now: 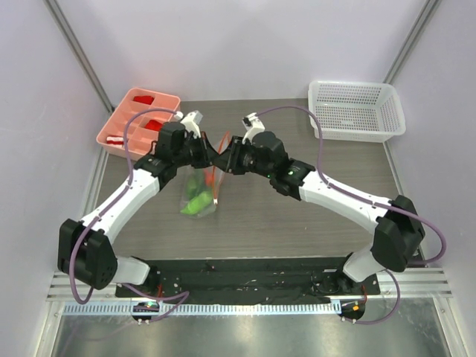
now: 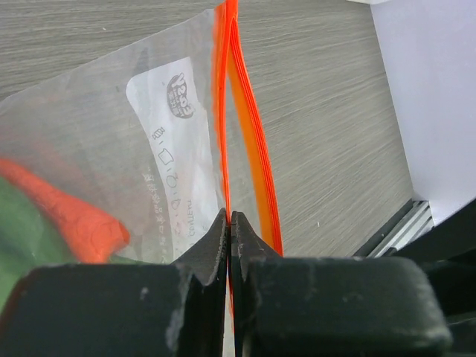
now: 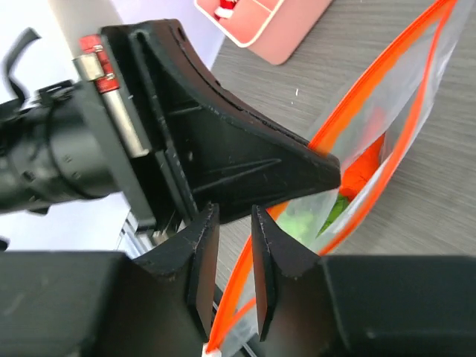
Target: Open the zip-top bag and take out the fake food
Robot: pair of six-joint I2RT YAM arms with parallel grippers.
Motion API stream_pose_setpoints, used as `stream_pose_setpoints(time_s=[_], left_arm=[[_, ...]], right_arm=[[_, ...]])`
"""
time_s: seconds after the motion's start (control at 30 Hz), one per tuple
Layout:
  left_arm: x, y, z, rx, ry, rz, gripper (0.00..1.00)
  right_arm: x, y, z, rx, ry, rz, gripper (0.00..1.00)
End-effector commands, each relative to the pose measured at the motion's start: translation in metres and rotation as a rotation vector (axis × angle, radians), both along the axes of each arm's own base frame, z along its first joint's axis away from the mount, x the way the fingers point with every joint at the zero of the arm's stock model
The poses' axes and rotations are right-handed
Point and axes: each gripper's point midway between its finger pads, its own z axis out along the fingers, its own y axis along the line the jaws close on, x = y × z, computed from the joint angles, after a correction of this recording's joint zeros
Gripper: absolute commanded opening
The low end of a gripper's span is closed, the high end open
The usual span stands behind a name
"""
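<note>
The clear zip-top bag (image 1: 199, 195) hangs over the table's middle, held up by its orange zip strip (image 2: 223, 111). My left gripper (image 2: 229, 216) is shut on one lip of that strip. My right gripper (image 3: 234, 216) faces it from the right, its jaws a narrow gap apart, with the other orange lip (image 3: 245, 297) running between them, not visibly pinched. The mouth is parted. The fake food (image 1: 196, 201) lies in the bottom of the bag: green pieces (image 3: 305, 219) and an orange-red piece (image 2: 74, 216). In the top view my two grippers (image 1: 219, 156) meet at the bag's top.
A pink divided tray (image 1: 137, 119) with small red blocks stands at the back left. A white mesh basket (image 1: 357, 110) stands at the back right. Both arms arch over the dark wood-grain table (image 1: 297, 230).
</note>
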Motion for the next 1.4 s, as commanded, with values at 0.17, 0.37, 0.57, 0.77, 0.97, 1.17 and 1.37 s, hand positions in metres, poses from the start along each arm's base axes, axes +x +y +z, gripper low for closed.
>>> stream_pose_setpoints(time_s=[0.17,0.37,0.57,0.77,0.97,1.17,1.37], left_arm=[[0.001,-0.001,0.024,-0.029,-0.121,-0.014,0.0],[0.002,0.009,0.033,-0.021,-0.154,0.022,0.0],[-0.001,0.024,0.052,-0.024,-0.216,0.079,0.0],[-0.003,0.027,0.059,-0.028,-0.251,0.087,0.0],[-0.005,0.021,0.056,-0.041,-0.229,0.059,0.0],[-0.009,0.012,0.061,-0.089,-0.237,0.02,0.0],[-0.009,0.01,0.06,-0.102,-0.231,0.01,0.0]], right_arm=[[0.021,0.011,-0.007,-0.081,0.027,-0.111,0.12],[0.031,0.006,-0.031,-0.163,0.045,-0.153,0.08],[0.036,-0.019,-0.066,-0.218,0.086,-0.216,0.08],[0.035,-0.036,-0.055,-0.231,0.057,-0.24,0.08],[0.026,-0.027,-0.012,-0.188,0.01,-0.191,0.11],[0.019,0.004,-0.002,-0.137,0.01,-0.067,0.28],[0.024,0.034,-0.014,-0.088,0.076,-0.024,0.27]])
